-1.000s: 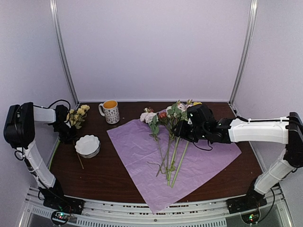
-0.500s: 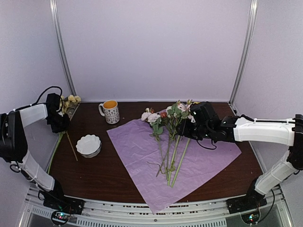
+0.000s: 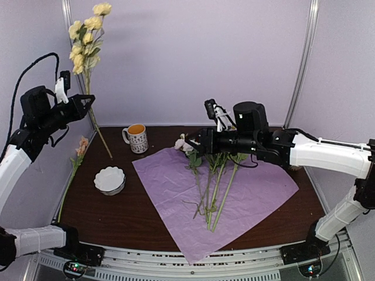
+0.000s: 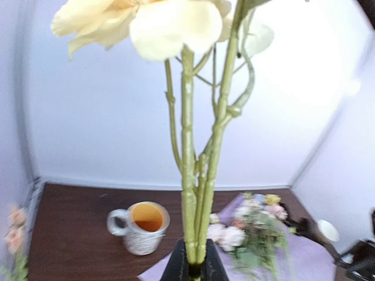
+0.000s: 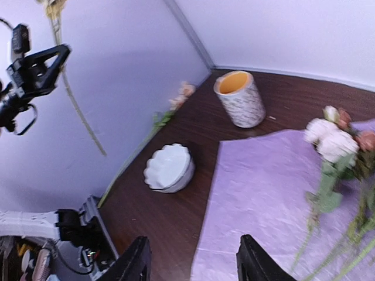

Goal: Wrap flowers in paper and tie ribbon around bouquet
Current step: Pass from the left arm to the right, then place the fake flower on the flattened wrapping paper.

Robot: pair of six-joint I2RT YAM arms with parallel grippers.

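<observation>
The paper [image 3: 176, 199] lies flat on the tabletop [image 3: 135, 225], one corner over the near edge. On it the flowers [image 3: 212, 181] lie lengthwise, stem ends toward the near edge and blooms toward the far wall. The right claw [image 5: 193, 264], just now lifted off them, hovers with its fingers apart and empty. Further back on the left, the left claw [image 3: 88, 105] has closed on the yellow spray [image 3: 88, 52] and raised it off the tabletop. It hangs almost upright, blooms up. This stem likely joins the bunch next; wrapping has not begun.
</observation>
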